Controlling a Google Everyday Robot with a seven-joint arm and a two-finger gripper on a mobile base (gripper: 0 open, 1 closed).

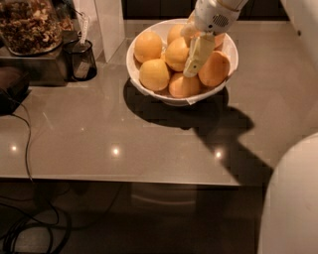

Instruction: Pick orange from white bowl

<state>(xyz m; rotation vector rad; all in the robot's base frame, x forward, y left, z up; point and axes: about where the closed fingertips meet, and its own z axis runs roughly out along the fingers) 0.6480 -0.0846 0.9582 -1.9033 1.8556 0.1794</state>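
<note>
The orange (177, 53) I judge to be my target lies mid-pile in the white bowl (130, 62), at the far side of the worktop (99, 129). I am in the reaching step: my gripper (192, 72) hangs inside the bowl just right of that orange, and it is spread open. Next I must settle around one fruit without nudging its neighbours, close, then lift. My arm (214, 15) enters from the far side, angled down and leftward.
</note>
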